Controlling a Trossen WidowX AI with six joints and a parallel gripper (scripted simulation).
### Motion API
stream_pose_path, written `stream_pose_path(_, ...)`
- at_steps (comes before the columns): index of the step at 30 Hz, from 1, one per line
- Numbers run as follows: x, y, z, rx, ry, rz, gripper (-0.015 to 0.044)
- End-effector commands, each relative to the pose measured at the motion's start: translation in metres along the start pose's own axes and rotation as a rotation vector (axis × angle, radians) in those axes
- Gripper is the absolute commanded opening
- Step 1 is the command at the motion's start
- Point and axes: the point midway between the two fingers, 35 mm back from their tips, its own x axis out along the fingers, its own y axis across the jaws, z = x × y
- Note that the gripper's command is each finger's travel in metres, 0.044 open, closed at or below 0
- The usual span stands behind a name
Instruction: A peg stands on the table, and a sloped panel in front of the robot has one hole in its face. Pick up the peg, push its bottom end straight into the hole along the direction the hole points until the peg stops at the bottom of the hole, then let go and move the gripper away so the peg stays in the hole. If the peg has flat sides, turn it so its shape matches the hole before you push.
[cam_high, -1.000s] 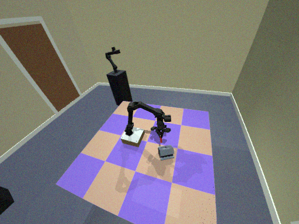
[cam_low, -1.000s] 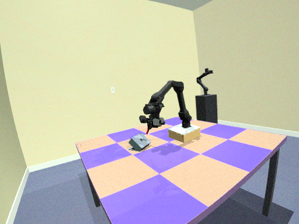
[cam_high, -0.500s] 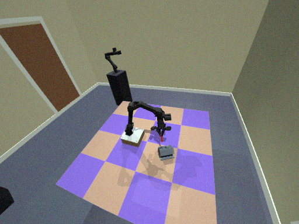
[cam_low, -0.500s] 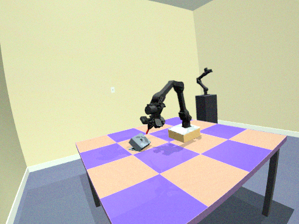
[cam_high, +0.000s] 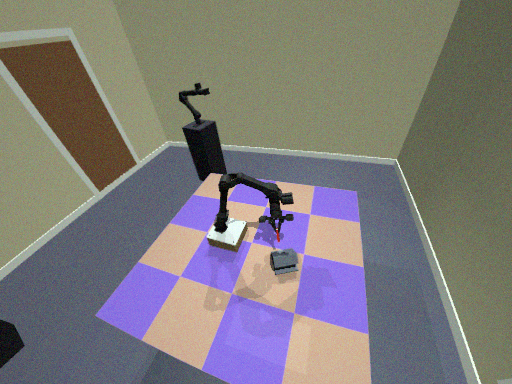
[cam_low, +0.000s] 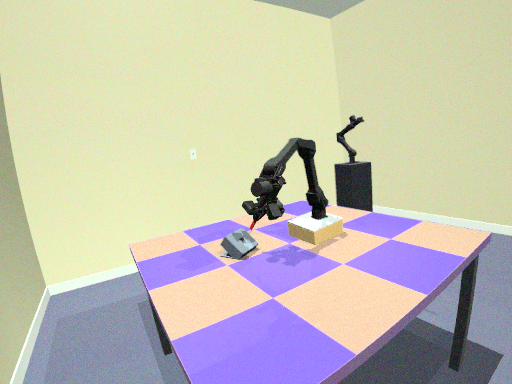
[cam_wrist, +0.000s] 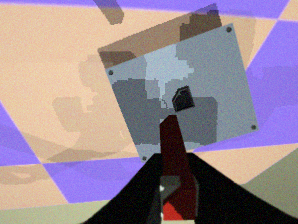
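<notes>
The red peg (cam_high: 278, 235) (cam_low: 252, 225) (cam_wrist: 173, 145) looks flat-sided, with a slanted corner at its far end. My gripper (cam_high: 277, 229) (cam_low: 254, 220) (cam_wrist: 172, 160) is shut on the peg and holds it above the table, its free end pointing down toward the grey sloped panel (cam_high: 285, 259) (cam_low: 234, 245) (cam_wrist: 240, 80). The dark hole (cam_wrist: 183, 99) in the panel's face has flat sides and a cut corner. In the wrist view the peg's end appears just below and left of the hole, outside it. The top and exterior views show a gap between peg and panel.
The arm's base stands on a white-topped block (cam_high: 227, 234) (cam_low: 314, 229) behind the panel, on the checkered table (cam_high: 330, 235) (cam_low: 390, 280). A second arm stands on a dark pedestal (cam_high: 205, 150) (cam_low: 353, 185) beyond the table. Small dark screws mark the panel's corners.
</notes>
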Motion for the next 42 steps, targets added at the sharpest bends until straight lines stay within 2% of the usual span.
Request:
stream_pose_path(1,-0.001,-0.002,0.000,-0.026,0.011,-0.008,0.0000)
stream_pose_path(42,0.034,-0.011,0.006,-0.295,0.068,-0.057,0.0000)
